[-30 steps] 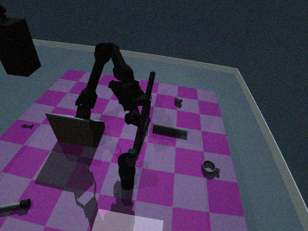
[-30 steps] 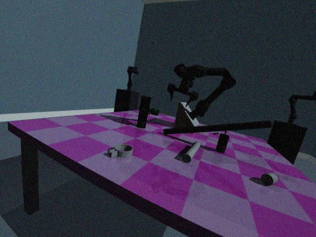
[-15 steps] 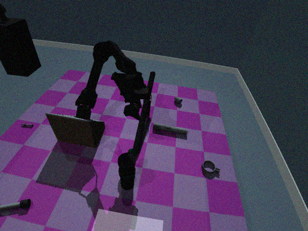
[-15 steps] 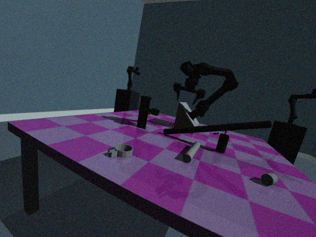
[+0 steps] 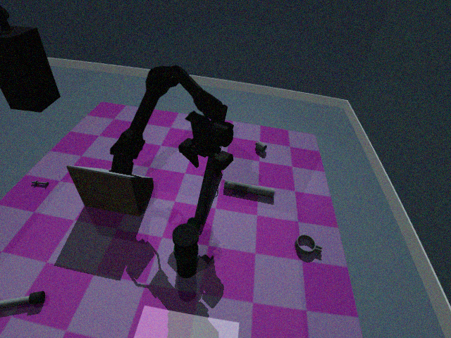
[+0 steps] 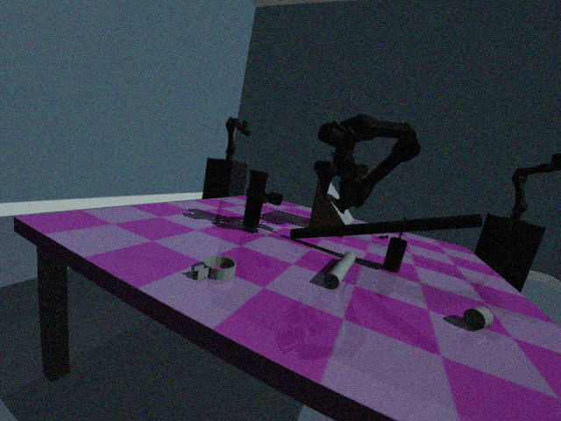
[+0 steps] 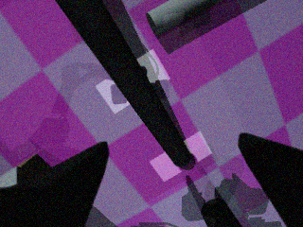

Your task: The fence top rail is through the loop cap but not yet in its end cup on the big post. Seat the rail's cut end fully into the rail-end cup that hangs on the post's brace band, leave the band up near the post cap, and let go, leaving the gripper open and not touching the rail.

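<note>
The dark rail (image 5: 207, 194) (image 6: 385, 225) (image 7: 137, 95) slopes through the thin wire loop (image 6: 402, 230) above the short post (image 6: 394, 254). Its lower end (image 6: 297, 233) (image 7: 187, 161) is free, with a gap to the dark rail-end cup (image 6: 273, 198) (image 7: 215, 208). The cup juts from the side of the upright big post (image 5: 185, 260) (image 6: 252, 208), below its cap; the band itself is too dark to make out. My gripper (image 5: 210, 166) (image 6: 342, 176) (image 7: 172, 144) is open and empty above the rail, its fingers on either side of it in the wrist view. Contact is not visible.
A grey pipe (image 5: 249, 191) (image 6: 341, 270) (image 7: 182, 15) lies beside the rail. A loose ring clamp (image 5: 306, 243) (image 6: 222, 267) and a short cup (image 5: 260, 147) (image 6: 484, 317) lie farther out. A slanted panel (image 5: 105, 191) (image 6: 323, 215) stands by my arm's base.
</note>
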Tool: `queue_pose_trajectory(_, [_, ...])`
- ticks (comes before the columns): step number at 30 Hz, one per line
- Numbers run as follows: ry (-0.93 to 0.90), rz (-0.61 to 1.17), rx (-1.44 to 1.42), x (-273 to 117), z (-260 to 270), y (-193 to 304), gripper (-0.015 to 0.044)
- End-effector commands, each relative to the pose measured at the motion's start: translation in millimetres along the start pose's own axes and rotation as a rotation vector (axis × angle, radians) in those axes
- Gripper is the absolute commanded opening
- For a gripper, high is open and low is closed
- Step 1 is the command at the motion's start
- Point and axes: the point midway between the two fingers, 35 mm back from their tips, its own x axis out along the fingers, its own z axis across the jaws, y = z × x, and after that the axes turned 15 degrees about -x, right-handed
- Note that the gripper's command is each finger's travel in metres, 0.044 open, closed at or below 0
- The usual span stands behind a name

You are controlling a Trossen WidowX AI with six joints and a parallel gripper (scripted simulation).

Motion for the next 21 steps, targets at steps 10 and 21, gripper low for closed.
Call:
queue_pose_trajectory(10, [-0.159, 0.008, -0.456, 21.3, 2.7, -10.6, 0.044])
queue_pose_trajectory(21, [-0.159, 0.006, -0.456, 62.7, 9.0, -9.3, 0.044])
